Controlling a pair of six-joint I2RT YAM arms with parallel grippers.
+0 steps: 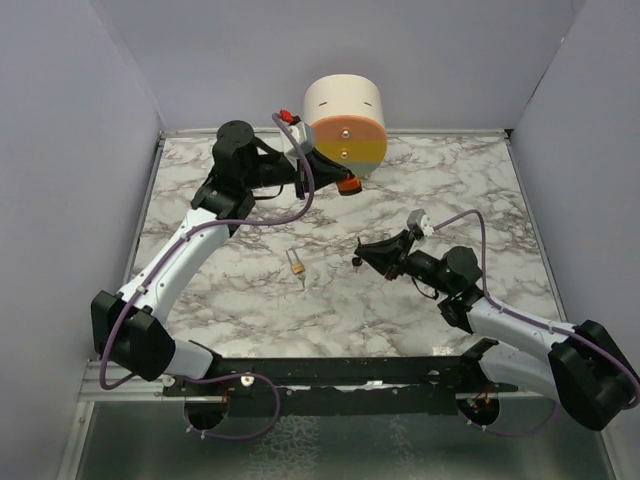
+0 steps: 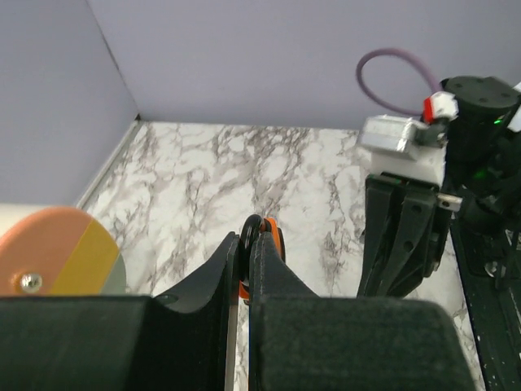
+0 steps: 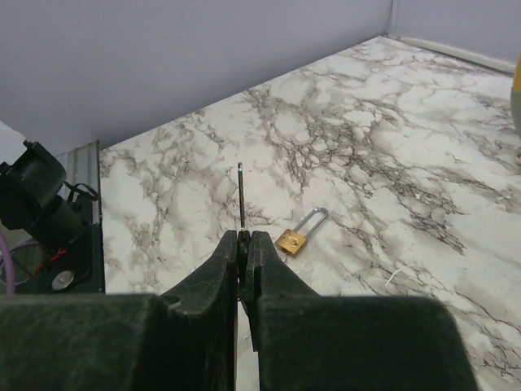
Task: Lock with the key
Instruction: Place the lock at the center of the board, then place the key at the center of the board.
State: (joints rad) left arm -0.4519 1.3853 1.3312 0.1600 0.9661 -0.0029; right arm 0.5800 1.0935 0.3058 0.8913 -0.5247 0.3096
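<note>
key (image 3: 241, 191) first: we found it pinched in the right gripper (image 3: 244, 238), whose fingers were pressed together on it. one thin dark blade stood straight out past the tips, seen edge-on from the wrist. the padlock (image 3: 298, 234) lay flat on the marble table (image 1: 450, 180), apart from the blade. in the wrist view it was ahead of the tips and off to their right; from above it sat to the left of that gripper, near the middle of the table. its long axis ran slantwise to the blade, with the brass body at the end nearer the fingers and the shackle pointing away toward the back wall. we could not tell whether the shackle was latched, nor could we see the keyhole. the left gripper (image 2: 254, 236) was pressed together too, with something orange at its tips that we could not name, and it hung well away by the cream cylinder (image 1: 344, 115) at the back. so we judged the right arm much the nearer one. we also judged that using the key on the padlock would need the blade swung into line with the body's bottom end before any push.
</note>
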